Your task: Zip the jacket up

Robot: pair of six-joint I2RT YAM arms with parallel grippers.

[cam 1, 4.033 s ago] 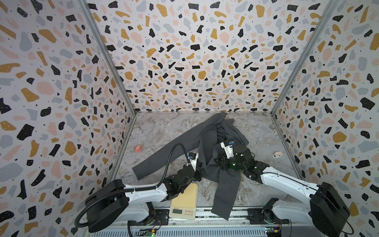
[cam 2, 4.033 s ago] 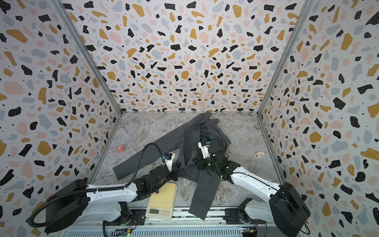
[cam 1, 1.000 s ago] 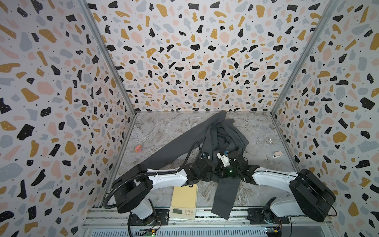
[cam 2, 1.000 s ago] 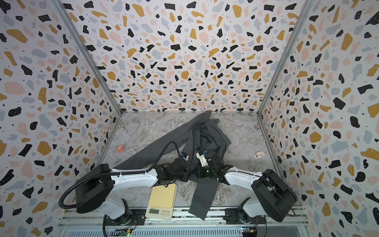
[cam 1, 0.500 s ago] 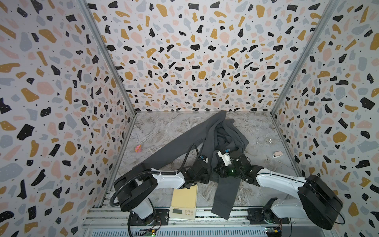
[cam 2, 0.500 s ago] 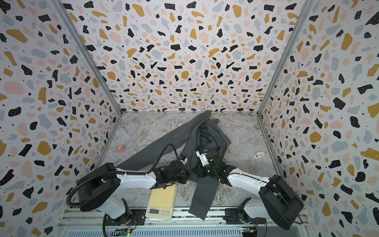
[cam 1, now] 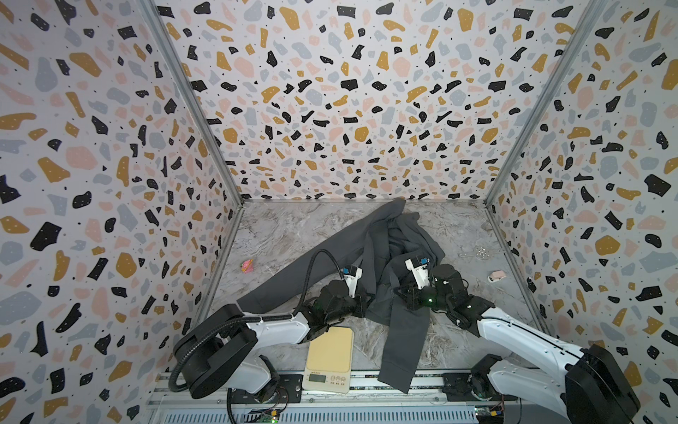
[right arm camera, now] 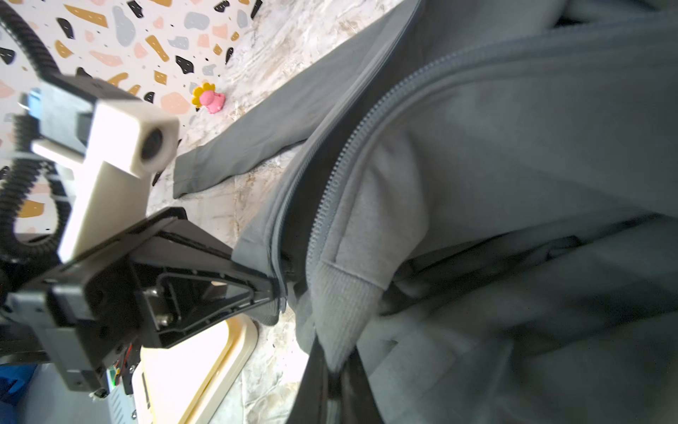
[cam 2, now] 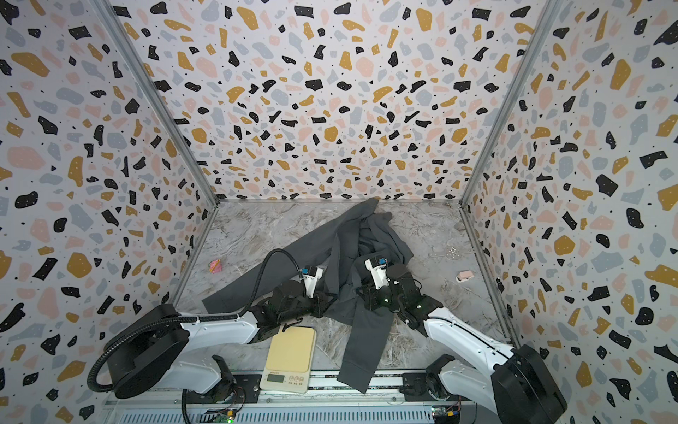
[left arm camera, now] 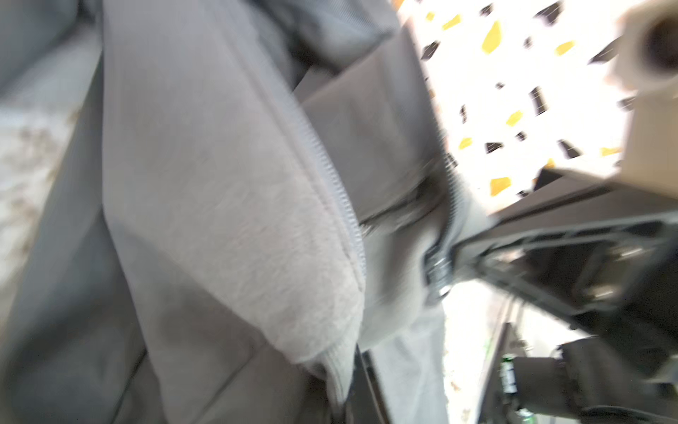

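Observation:
The dark grey jacket (cam 1: pixel 396 242) (cam 2: pixel 370 238) lies crumpled mid-table, with one sleeve stretched left and a flap hanging over the front edge. My left gripper (cam 1: pixel 364 306) (cam 2: pixel 327 301) is shut on one bottom corner of the jacket's open front. In the left wrist view the ribbed hem is pinched in my left gripper (left arm camera: pixel 346 396) beside the zipper teeth (left arm camera: pixel 330 172). My right gripper (cam 1: pixel 400 293) (cam 2: pixel 361 292) is shut on the facing corner. The right wrist view shows its ribbed hem in my right gripper (right arm camera: pixel 332 381) and the two zipper halves apart.
A cream kitchen scale (cam 1: pixel 330 358) sits at the front edge under the left arm. A pink and yellow toy (cam 1: pixel 247 265) lies at the left, a small pink object (cam 1: pixel 497 275) and a clear piece (cam 1: pixel 480 252) at the right. Patterned walls close three sides.
My left gripper has shut on the jacket's hem corner. The right gripper stays shut on its corner, and both arms have shifted a little.

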